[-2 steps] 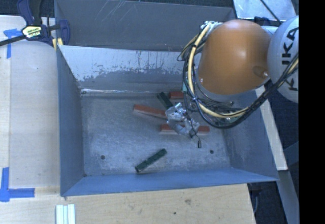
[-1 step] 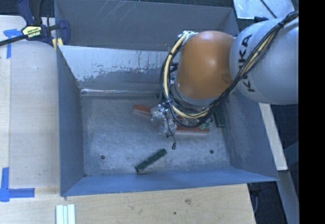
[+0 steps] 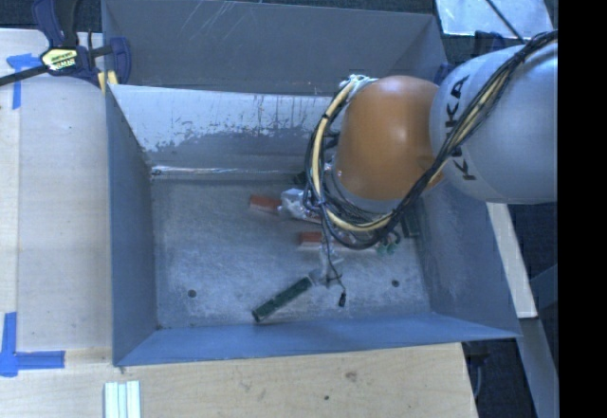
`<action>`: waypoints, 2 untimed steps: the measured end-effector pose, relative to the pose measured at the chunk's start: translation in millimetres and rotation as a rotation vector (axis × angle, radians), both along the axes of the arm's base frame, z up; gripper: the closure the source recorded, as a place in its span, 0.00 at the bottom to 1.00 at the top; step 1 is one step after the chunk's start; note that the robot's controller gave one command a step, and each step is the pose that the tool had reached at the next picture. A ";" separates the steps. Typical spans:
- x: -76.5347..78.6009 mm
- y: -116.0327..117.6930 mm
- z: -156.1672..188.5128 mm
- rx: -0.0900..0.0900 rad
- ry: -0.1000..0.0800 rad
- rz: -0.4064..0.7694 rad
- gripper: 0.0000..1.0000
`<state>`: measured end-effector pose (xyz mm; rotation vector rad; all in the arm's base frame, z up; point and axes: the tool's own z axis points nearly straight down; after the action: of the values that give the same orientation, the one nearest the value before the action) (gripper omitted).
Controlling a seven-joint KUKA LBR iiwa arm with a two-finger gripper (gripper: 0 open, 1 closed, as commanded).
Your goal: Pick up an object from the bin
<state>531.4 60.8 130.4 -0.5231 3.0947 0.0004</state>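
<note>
Arm [image 3: 512, 141] lettered KUKA — over bin [image 3: 190, 245].

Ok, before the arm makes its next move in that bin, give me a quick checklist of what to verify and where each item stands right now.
1. Things left to pick: ok. A dark green stick lies by the near wall, a reddish-brown piece by the far wall, and a smaller reddish piece between them.
2. Is the arm over the bin: ok. Its orange cover hangs over the floor's right half.
3. What lies right under the cover: cannot tell. The cover and cables hide it.
4. Stick free of neighbours: not ok. Its upper right end meets a clear, silvery piece.
5. Anything already held: cannot tell.
</note>
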 end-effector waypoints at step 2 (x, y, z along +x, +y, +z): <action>-28.8 -6.3 -60.4 -0.001 0.005 0.239 0.00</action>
<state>502.6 54.5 69.9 -0.8903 3.0147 0.0010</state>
